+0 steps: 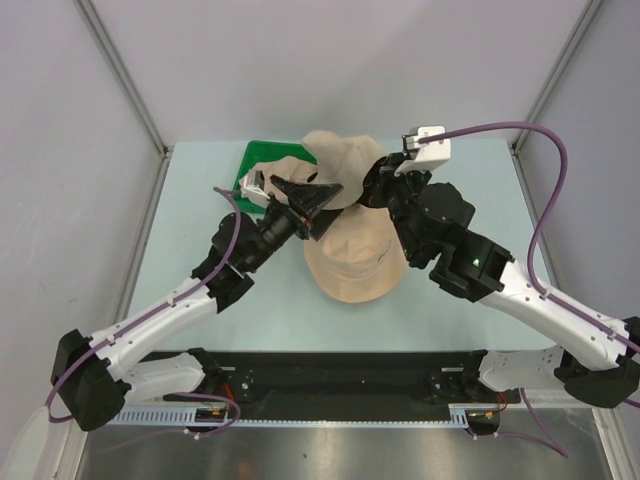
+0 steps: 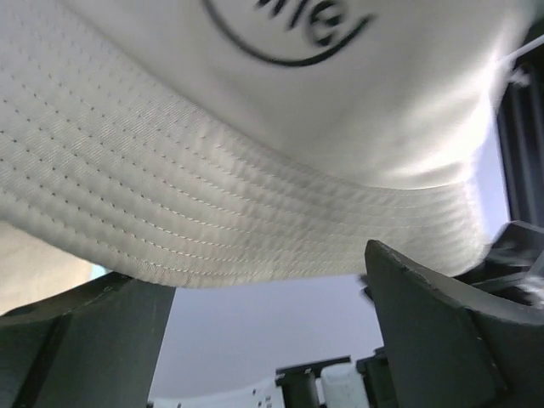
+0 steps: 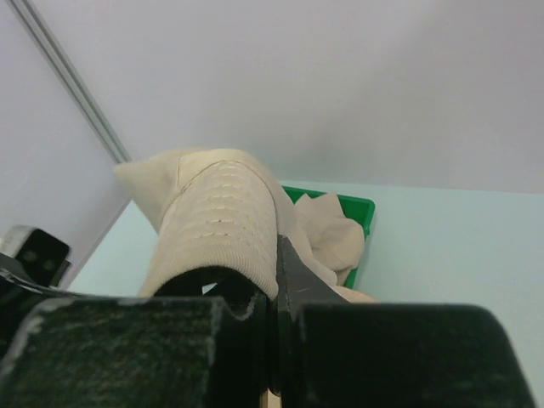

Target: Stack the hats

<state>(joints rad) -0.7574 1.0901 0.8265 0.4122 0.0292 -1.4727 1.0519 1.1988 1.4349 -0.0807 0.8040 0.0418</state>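
Soft matt beige cloth hats (image 1: pixel 355 262), brim (image 2: pixel 212 221) of one ribbed with rows of stitching, smooth green plastic tray (image 1: pixel 262 153), smooth matt pale desk (image 1: pixel 450 320)

Tan hat (image 1: pixel 355 265) lying on table (image 1: pixel 200 300), second hat (image 1: pixel 340 158) raised behind it

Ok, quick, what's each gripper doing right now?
Left gripper: open, gripping nothing, close to the lifted hat.
Right gripper: shut on that lifted hat's brim.
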